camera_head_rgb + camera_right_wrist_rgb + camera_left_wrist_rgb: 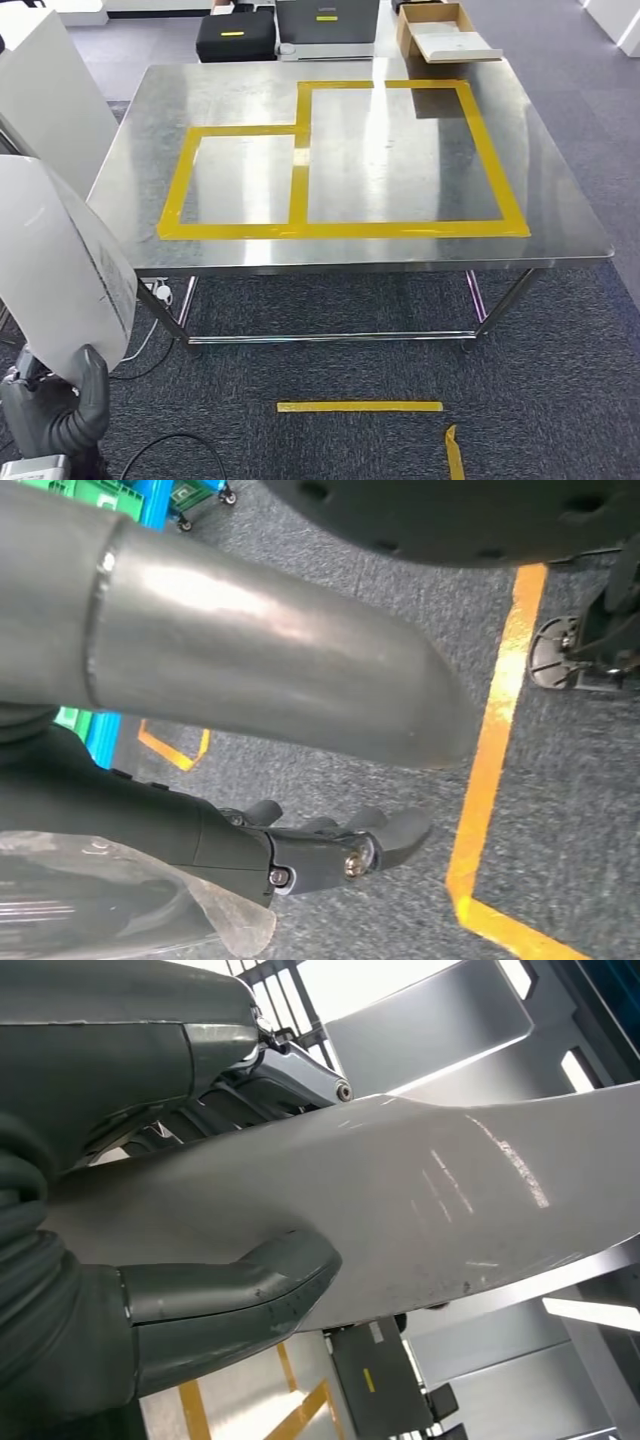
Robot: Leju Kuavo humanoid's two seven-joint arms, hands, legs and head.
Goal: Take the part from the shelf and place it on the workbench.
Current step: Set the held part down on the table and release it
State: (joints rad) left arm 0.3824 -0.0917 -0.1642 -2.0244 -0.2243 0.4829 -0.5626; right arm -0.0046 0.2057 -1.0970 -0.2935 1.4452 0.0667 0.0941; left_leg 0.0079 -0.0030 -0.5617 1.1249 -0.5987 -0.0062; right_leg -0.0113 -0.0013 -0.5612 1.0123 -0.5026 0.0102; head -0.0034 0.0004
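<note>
Fingers (226,1300) of left hand (64,410) grip part (53,270): white curved sheet w/ label.

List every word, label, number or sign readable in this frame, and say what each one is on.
No text can be read here.
White part in the left robot hand: a strip of dark print along its edge, too small to read.
Black case beyond the workbench: a yellow label, blurred.
Grey case: a yellow label, blurred.
Yellow tape on the workbench: plain, with no lettering.
</note>
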